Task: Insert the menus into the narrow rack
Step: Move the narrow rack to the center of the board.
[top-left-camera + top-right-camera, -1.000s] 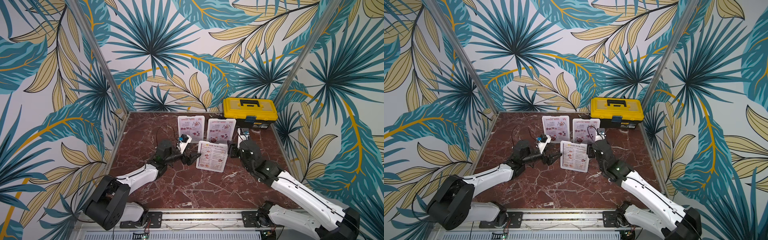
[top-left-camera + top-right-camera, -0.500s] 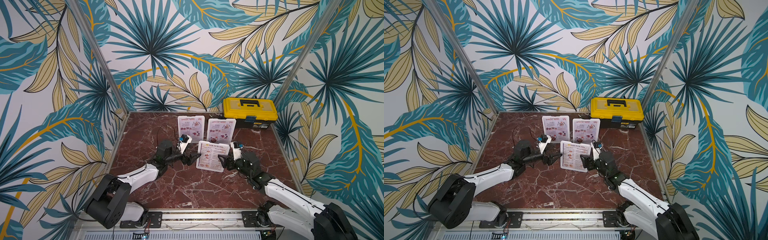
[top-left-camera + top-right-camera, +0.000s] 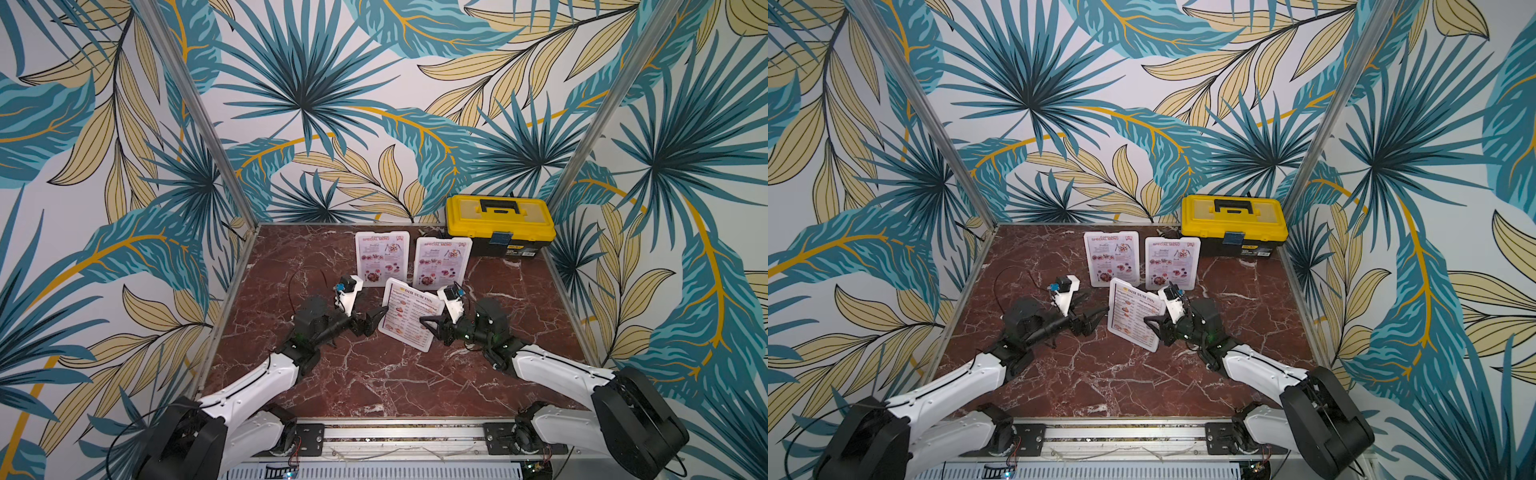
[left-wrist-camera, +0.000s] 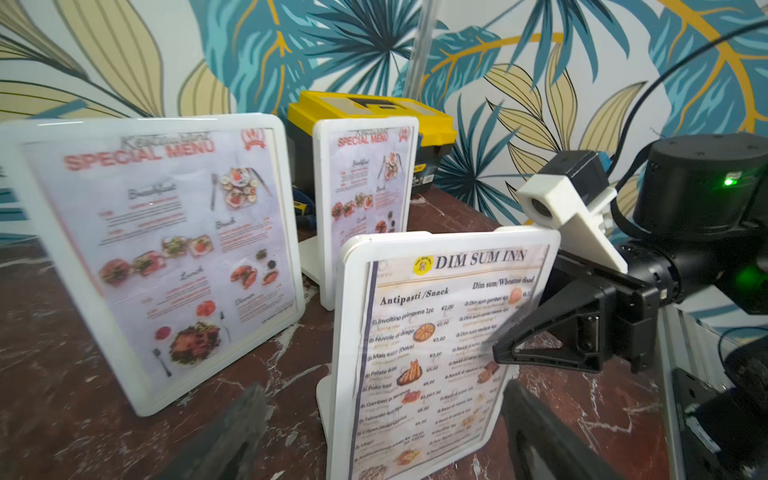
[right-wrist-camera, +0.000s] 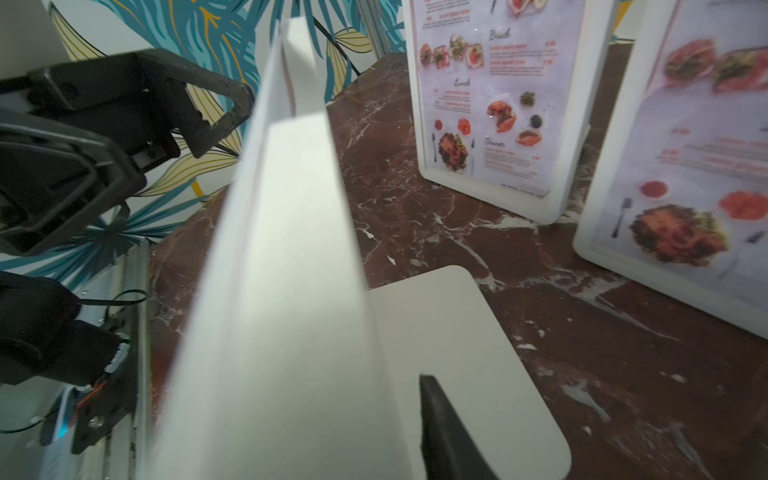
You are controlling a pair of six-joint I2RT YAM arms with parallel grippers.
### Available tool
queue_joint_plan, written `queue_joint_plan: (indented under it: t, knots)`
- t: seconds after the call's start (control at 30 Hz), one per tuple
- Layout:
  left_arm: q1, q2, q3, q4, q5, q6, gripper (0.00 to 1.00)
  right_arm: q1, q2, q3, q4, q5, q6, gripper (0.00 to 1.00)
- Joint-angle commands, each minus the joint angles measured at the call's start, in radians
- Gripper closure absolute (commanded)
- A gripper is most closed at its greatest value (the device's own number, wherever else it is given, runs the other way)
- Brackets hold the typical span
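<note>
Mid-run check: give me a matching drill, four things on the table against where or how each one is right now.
Things
1. DIM SUM INN menu
2. toolbox
3. left hand
4. SPECIAL MENU sheet nearer the toolbox

Place or state
A. jaws spread open
B. yellow lid, back right corner
C. back row, upright
D. front row, alone

Pairs: 1-D, 2-B, 3-A, 4-C
</note>
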Motion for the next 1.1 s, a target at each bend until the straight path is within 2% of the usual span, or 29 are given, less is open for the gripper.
queue_joint_plan:
  t: [0.0, 0.1, 0.3, 0.47, 0.63, 0.77, 1.07]
  knots:
    - [0.007, -0.128, -0.057, -0.064, -0.154, -0.081, 0.09, 0.020, 0.066, 0.038, 0.094, -0.138, -0.032, 0.80]
    - [0.024, -0.250, -0.078, -0.175, -0.238, -0.118, 0.08, 0.070, 0.145, 0.114, 0.086, -0.143, -0.053, 0.87]
    - [0.086, -0.448, -0.103, -0.351, -0.359, -0.211, 0.06, 0.191, 0.369, 0.389, -0.012, -0.120, -0.105, 0.89]
    - [0.114, -0.571, -0.116, -0.480, -0.498, -0.256, 0.04, 0.205, 0.579, 0.643, -0.060, -0.158, -0.077, 0.90]
    - [0.119, -0.637, -0.135, -0.525, -0.549, -0.271, 0.03, 0.230, 0.740, 0.891, -0.181, -0.167, -0.102, 0.90]
    - [0.123, -0.592, -0.176, -0.444, -0.580, -0.283, 0.03, 0.231, 0.834, 1.057, -0.265, -0.168, -0.110, 0.89]
    - [0.211, -0.260, -0.187, -0.219, -0.492, -0.354, 0.03, 0.230, 0.996, 1.311, -0.422, -0.168, -0.162, 0.83]
